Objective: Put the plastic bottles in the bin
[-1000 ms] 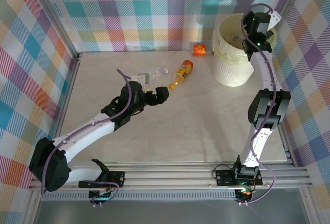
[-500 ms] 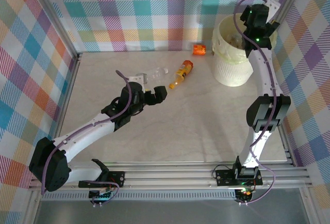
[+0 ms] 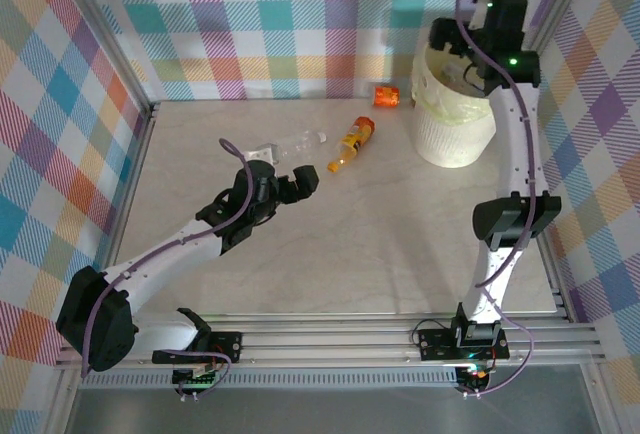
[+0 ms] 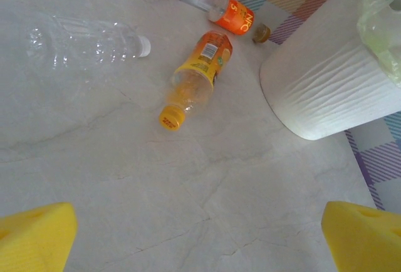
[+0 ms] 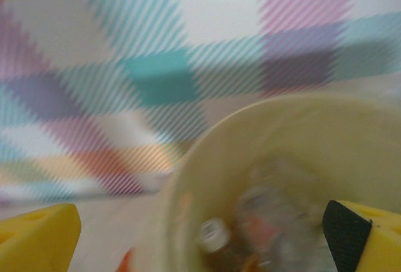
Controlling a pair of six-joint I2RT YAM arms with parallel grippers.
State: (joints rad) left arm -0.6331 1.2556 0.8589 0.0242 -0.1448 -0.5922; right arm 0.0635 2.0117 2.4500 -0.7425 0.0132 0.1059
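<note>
The bin (image 3: 455, 119) stands upper right in the top view, with blurred bottles (image 5: 257, 222) inside. The right gripper (image 5: 200, 240) has lifted off its mouth, jaws spread and empty, so that drop looks finished. The left gripper (image 3: 305, 182), also spread, has edged left, with the clear bottle (image 4: 88, 46) and orange bottle (image 4: 194, 81) mid-frame. A small orange one (image 4: 233, 18) lies near the bin.
</note>
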